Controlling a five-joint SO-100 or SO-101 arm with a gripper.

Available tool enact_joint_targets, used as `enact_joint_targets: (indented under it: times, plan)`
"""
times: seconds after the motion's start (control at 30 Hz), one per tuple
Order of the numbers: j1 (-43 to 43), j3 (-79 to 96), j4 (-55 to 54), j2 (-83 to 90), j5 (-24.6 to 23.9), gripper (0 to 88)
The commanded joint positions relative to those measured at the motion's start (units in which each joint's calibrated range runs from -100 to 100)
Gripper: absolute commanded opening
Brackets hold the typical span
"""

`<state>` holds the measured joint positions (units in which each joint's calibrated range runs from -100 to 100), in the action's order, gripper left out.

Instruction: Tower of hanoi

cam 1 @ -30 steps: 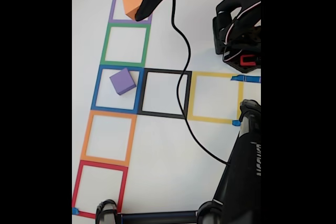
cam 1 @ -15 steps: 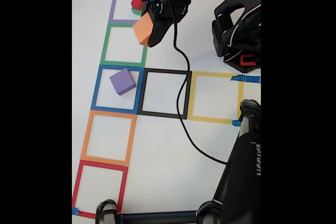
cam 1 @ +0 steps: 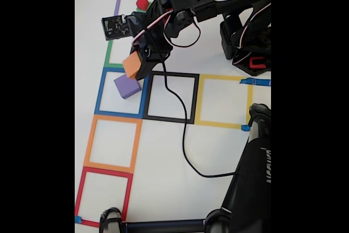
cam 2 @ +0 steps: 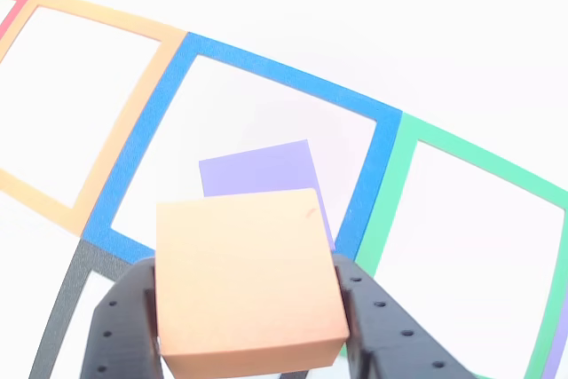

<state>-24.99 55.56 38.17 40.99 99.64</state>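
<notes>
My gripper is shut on the orange block and holds it in the air just above the purple block, which lies inside the blue tape square. In the other view the orange block sits between the two black fingers, with the purple block partly hidden below it. A red block rests on a green block in the purple tape square at the top; the arm hides most of the green one.
Tape squares run down the left: purple, green, blue, orange, red. A black square and a yellow square extend right. A black cable trails across the sheet. The arm base stands at the right.
The gripper has carried the orange block down the view from the purple square, past the green one, to just above the purple block. The red block came into sight behind it.
</notes>
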Motion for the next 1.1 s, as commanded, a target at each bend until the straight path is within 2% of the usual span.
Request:
enact_joint_targets:
  times: [0.0, 0.27, 0.47, 1.07]
  plan:
    - [-0.33, 2.81, -13.72, -4.45, 0.36, 11.7]
    - [0.82, 5.26, -35.5, -18.9, 0.36, 11.7]
    - [1.5, 4.9, -46.92, -27.79, 0.36, 11.7]
    - [2.45, 14.9, -57.85, -27.38, 0.36, 11.7]
